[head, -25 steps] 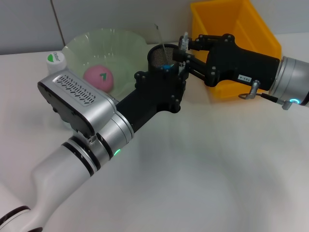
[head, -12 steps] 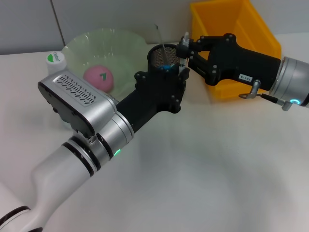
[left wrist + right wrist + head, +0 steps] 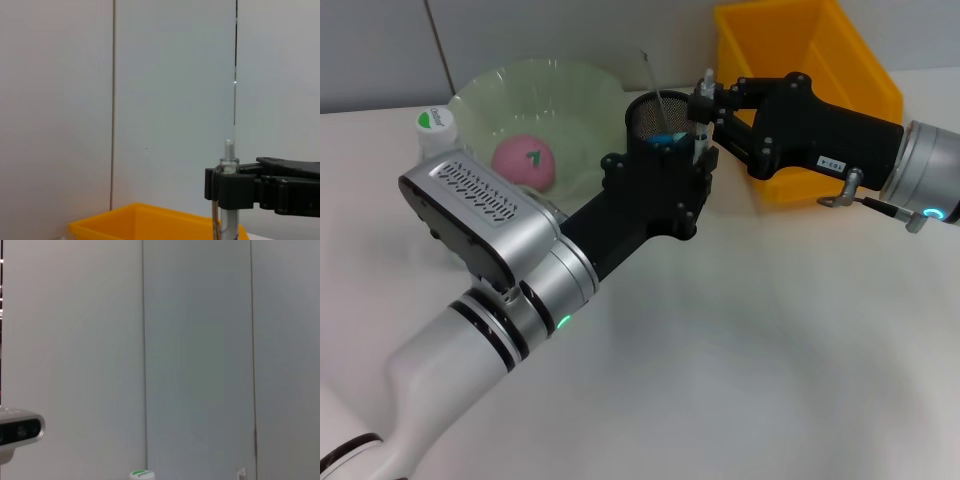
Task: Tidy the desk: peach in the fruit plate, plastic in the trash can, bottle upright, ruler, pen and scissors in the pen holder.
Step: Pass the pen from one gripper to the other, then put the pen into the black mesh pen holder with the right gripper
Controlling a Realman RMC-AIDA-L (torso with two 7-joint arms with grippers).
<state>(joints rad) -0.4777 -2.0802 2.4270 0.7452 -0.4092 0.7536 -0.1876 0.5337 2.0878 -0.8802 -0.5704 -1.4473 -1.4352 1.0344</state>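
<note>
Both arms have edged slightly since a second ago. At the holder (image 3: 656, 118), the right gripper (image 3: 703, 100) is clamped on the pen (image 3: 700, 138), held upright over its rim. The left gripper (image 3: 665, 165) is closed on the pen's lower end. Beside the holder, the peach (image 3: 524, 161) lies in the plate (image 3: 580, 95).

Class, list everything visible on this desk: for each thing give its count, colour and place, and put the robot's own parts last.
Fruit plate: one, pale green, far left of the desk.
Peach: one, pink, in the fruit plate.
Bottle: one, white cap with green label, upright, left of the plate.
Pen holder: one, black mesh, right of the plate.
Pen: one, clear, upright over the holder's rim, in both hands.
Trash can: one, yellow, far right.
Left hand: one, black, in the air at the pen's lower end.
Right hand: one, black, at the pen's upper end.
</note>
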